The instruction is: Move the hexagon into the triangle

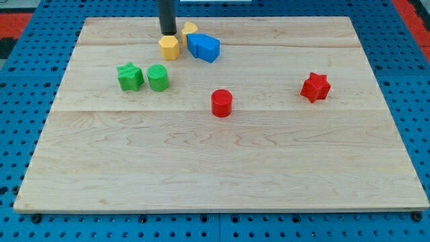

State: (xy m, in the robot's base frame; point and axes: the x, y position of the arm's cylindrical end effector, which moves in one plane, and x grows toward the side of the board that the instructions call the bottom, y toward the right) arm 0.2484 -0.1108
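A yellow hexagon block (169,48) lies near the view's top, left of centre. My tip (168,32) stands just above it in the view, touching or nearly touching its top edge. Right of the hexagon lies a blue block (204,47), whose shape looks like a triangle or wedge joined with a cube; I cannot tell exactly. A second yellow block (189,29) sits just above the blue one, to the right of my tip.
A green star block (130,76) and a green cylinder (158,78) sit side by side at the left. A red cylinder (222,103) stands near the middle. A red star block (316,87) lies at the right. The wooden board (222,181) rests on a blue pegboard.
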